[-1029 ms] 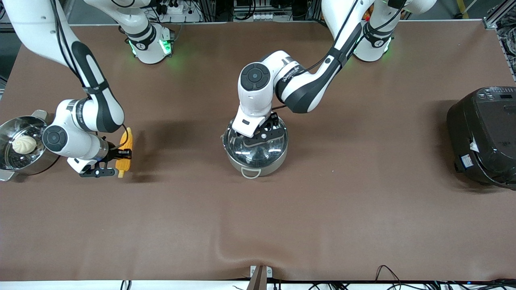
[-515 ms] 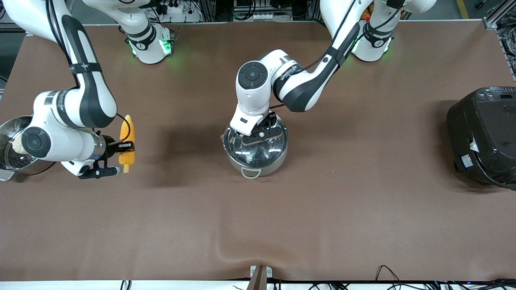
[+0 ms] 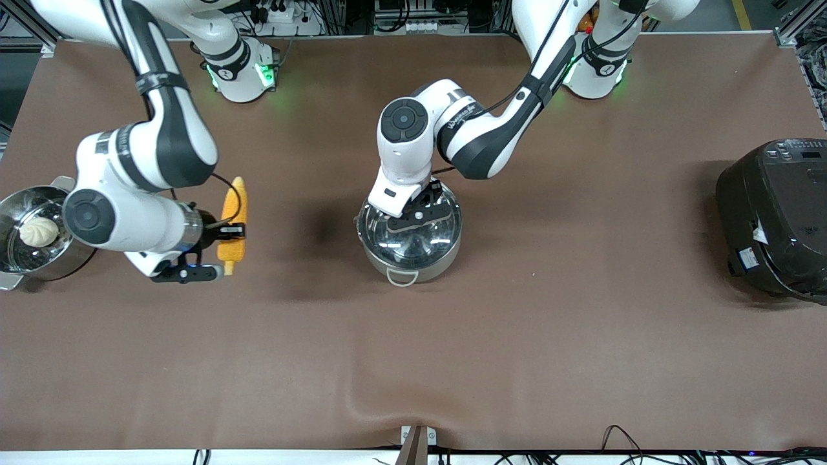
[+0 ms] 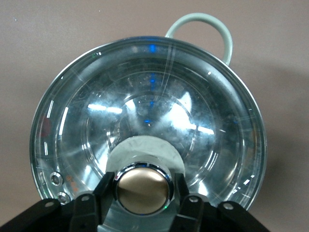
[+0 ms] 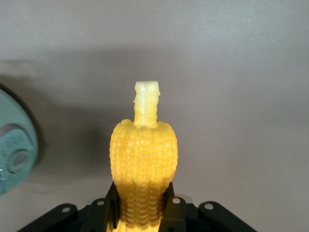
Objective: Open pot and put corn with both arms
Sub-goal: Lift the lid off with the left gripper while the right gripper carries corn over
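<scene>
The steel pot [image 3: 428,265] stands mid-table with its glass lid [image 3: 413,244] on it. My left gripper [image 3: 417,217] is over the lid's middle. In the left wrist view its fingers [image 4: 107,186] are on both sides of the copper-coloured knob [image 4: 142,188], and my left gripper [image 4: 143,189] is closing on it. The lid [image 4: 145,111] sits flat on the pot. My right gripper [image 3: 231,231] is shut on the corn [image 3: 232,219] and holds it in the air over bare table between the steamer pot and the pot. In the right wrist view the corn [image 5: 143,159] stands in my right gripper [image 5: 142,212], pale stalk [image 5: 146,104] outward.
A steel steamer pot [image 3: 14,265] with a white bun [image 3: 39,230] stands at the right arm's end of the table. A large black cooker [image 3: 775,219] stands at the left arm's end. A brown cloth [image 3: 413,361] covers the table.
My right arm has carried the corn up and toward the pot. My left gripper has stayed at the lid's knob, with only a slight shift of the arm.
</scene>
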`<action>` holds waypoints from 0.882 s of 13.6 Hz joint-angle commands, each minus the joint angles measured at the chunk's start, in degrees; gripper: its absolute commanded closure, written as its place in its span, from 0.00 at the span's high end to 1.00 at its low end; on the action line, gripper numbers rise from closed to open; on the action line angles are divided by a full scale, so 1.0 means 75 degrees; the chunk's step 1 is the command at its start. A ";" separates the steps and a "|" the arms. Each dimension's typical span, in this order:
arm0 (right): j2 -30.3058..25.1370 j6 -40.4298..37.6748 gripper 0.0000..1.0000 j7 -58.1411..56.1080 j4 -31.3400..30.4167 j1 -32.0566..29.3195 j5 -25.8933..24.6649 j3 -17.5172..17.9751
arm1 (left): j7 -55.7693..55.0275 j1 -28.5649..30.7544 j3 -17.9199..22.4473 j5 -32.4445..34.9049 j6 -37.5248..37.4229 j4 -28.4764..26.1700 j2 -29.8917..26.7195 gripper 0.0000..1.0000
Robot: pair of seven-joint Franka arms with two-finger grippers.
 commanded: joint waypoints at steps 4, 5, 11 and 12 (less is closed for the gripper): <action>0.0126 -0.0166 0.00 0.0768 0.0512 0.0513 0.0147 -0.0058 | -0.0054 0.0002 0.0043 0.0156 -0.0144 0.0069 -0.0050 0.00; 0.0126 -0.0166 0.00 0.0768 0.0535 0.0525 0.0159 -0.0058 | -0.0054 0.0026 0.0043 0.0156 -0.0249 0.0069 -0.0120 0.00; 0.0149 -0.0155 0.00 0.1364 0.0641 0.0630 0.0757 -0.0058 | 0.0074 0.0552 0.0031 0.0132 -0.1232 0.0023 -0.1279 0.00; 0.0173 -0.0131 0.00 0.1609 0.0652 0.0758 0.0768 -0.0058 | 0.0341 0.0646 0.0020 0.0086 -0.1455 -0.0024 -0.1525 0.00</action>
